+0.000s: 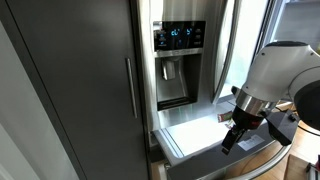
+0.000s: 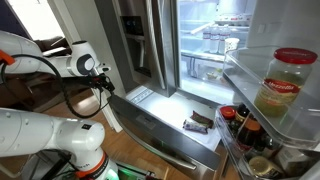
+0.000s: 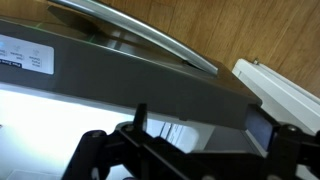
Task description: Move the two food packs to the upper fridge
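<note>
Lying in the drawer (image 2: 165, 135), food packs (image 2: 198, 122) blur together — end effector (image 1: 231, 143) fully open.

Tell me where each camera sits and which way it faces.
Exterior view: before the fridge, facing dispenser panel and open drawer; arm at frame right.
Exterior view: by the open door, facing the lit shelves and drawer; arm at frame left.
Wrist view: above the gripper, facing a steel handle and wood floor.
Shared: both exterior views show the drawer.
</note>
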Controlling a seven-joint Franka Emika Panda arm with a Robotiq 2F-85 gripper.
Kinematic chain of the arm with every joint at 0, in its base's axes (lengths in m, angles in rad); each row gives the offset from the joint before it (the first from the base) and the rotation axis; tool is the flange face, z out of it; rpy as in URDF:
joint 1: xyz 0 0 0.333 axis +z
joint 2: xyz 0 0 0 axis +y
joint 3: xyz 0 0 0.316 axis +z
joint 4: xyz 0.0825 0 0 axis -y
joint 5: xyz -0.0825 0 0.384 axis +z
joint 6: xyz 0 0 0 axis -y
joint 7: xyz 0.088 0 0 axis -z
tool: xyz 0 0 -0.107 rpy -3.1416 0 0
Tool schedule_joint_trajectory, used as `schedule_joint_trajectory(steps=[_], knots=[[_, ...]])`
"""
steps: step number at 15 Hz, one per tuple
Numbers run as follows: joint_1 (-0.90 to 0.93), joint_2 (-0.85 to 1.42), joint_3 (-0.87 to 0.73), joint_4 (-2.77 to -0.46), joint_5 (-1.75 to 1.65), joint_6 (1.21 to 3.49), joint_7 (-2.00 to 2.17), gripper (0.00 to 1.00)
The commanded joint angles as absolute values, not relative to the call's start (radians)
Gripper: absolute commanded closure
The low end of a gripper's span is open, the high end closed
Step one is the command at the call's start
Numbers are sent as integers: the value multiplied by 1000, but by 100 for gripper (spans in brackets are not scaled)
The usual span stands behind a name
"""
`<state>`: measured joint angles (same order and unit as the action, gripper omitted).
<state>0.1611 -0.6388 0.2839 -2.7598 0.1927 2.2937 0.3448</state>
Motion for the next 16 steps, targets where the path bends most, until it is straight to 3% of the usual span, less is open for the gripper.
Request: schedule_joint_trajectory(steps=[1,16], knots=[[80,-602,260,-2756,123,2344,374,0],[-344,-456,5,-2690,-181,2456,357,0]])
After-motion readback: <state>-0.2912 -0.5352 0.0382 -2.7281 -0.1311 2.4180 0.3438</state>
